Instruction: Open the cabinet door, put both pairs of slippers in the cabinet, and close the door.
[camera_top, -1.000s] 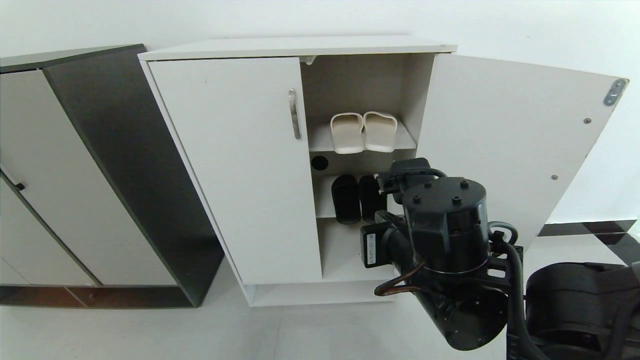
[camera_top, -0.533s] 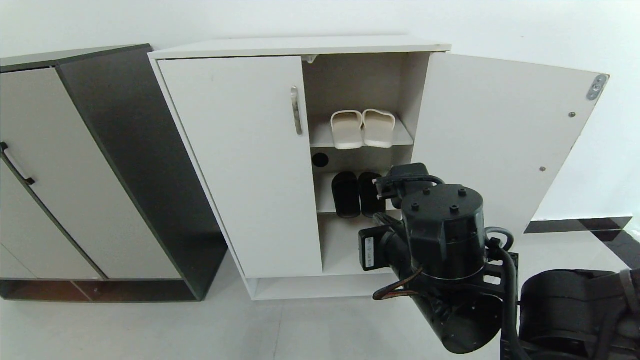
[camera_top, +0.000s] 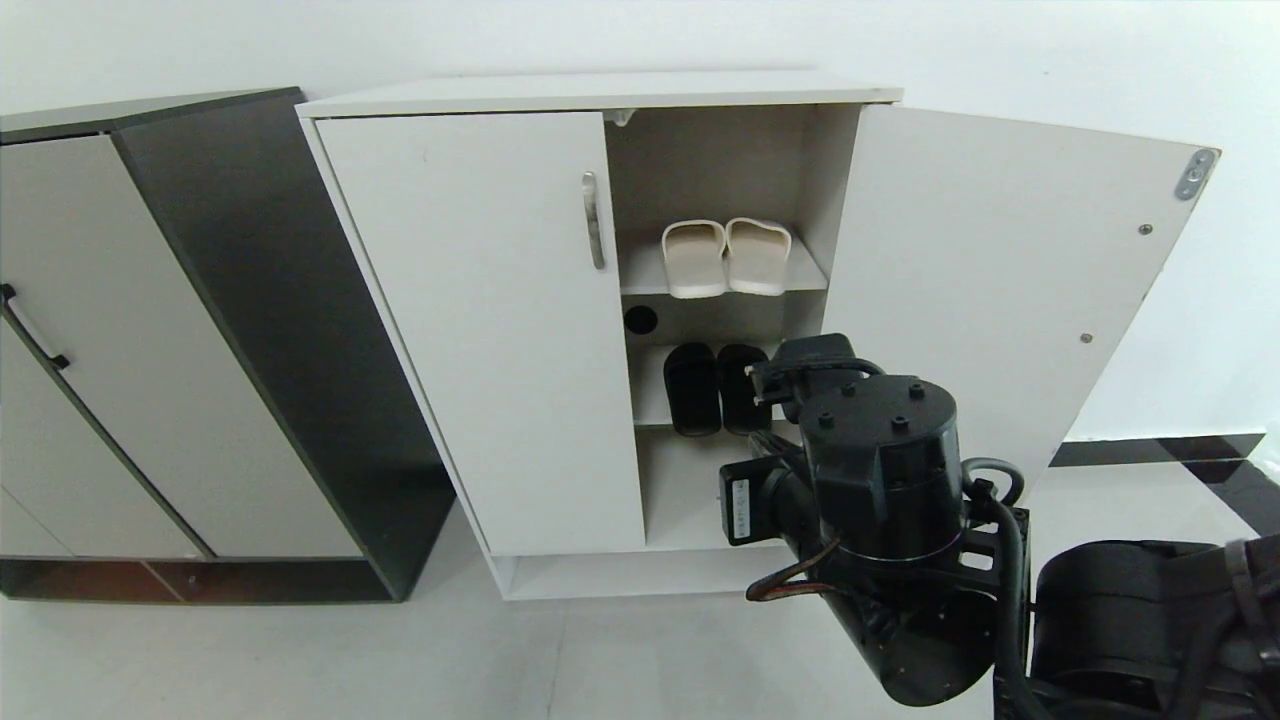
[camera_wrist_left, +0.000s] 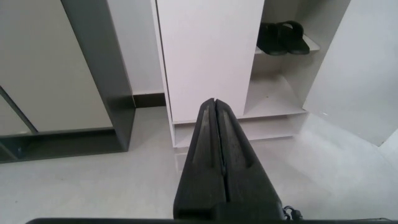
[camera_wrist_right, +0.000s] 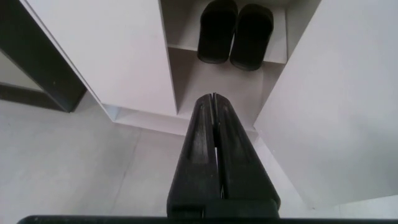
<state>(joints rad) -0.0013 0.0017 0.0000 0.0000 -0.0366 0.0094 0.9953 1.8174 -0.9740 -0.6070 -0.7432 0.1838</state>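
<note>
1. The right arm's fingers (camera_wrist_right: 200, 137) are pressed together with nothing between them. They hang over the pale floor (camera_top: 300, 660) just before the open half of the cabinet, pointing toward the pair of black rubber slide slippers (camera_wrist_right: 235, 32).
2. The left arm's fingers (camera_wrist_left: 202, 143) are likewise together and empty, aimed at the foot of the cabinet below its shut door.
3. In the head view the right arm (camera_top: 880, 470) stands at about 5 o'clock of the opening, near the lowest compartment.
4. The black pair lies side by side on the middle shelf. A pair of cream slide slippers (camera_top: 727, 258) lies at 12 o'clock of it on the shelf above. Both pairs look to sit fully inside.
5. The white two-door cabinet (camera_top: 600, 92) has its left door (camera_top: 480, 330) shut, with a metal bar handle (camera_top: 592, 222) at its inner edge. The right door (camera_top: 1000, 280) stands wide open at 3 o'clock of the opening, with its inner face toward the camera.
6. The stowing looks done, so shutting the right door is likely the step in hand.
   - First draw the right arm out of the door's path.
   - Take the closed fingers round the free edge at 3 o'clock to the outer face.
   - Push near that edge, far from the hinge, and follow the door's arc steadily.
   - Stop once the door sits flush with the left door.
7. A dark grey cabinet (camera_top: 250, 300) stands at 9 o'clock, apart from this work.
</note>
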